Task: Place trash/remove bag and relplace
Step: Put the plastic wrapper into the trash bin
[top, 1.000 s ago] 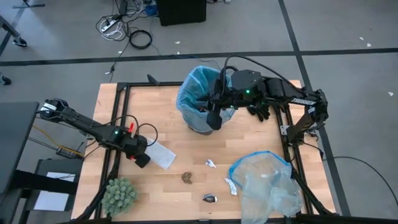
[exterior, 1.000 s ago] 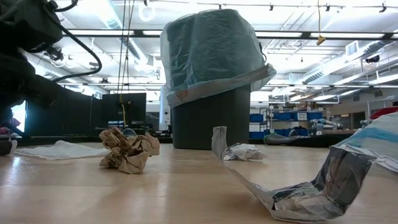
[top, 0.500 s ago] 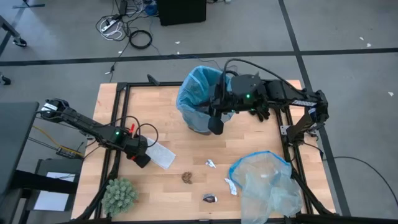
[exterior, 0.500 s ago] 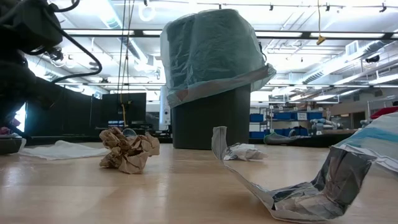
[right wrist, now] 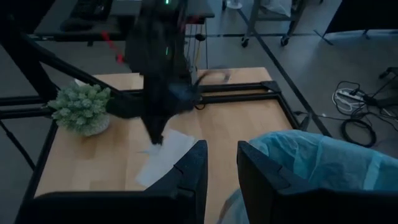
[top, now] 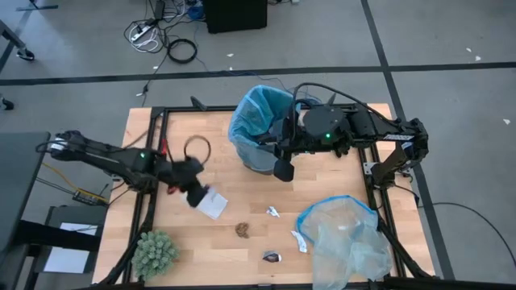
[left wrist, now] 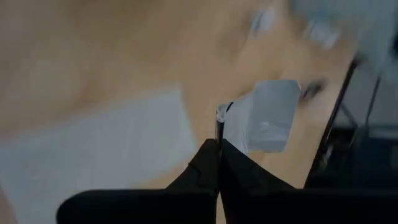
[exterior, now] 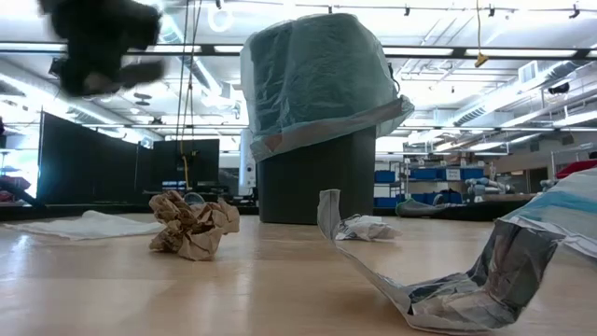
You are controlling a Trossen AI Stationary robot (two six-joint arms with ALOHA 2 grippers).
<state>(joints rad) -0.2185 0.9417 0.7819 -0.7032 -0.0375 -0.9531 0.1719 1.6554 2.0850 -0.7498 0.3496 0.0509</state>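
Trash: white paper piece (top: 213, 204) pinched at its edge by clenched left gripper (top: 197, 196) | right gripper (top: 283, 169) part-open, empty, beside bin (top: 260, 129) | step: collecting scraps | next: carry right to bin.

Blue-lined bin (exterior: 317, 121) behind crumpled brown paper wad (exterior: 191, 225), wrapper strip (exterior: 420, 280).

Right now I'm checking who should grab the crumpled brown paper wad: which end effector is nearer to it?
Left. The left end effector sits just up-left of the brown paper wad; the right end effector hangs farther off by the bin.
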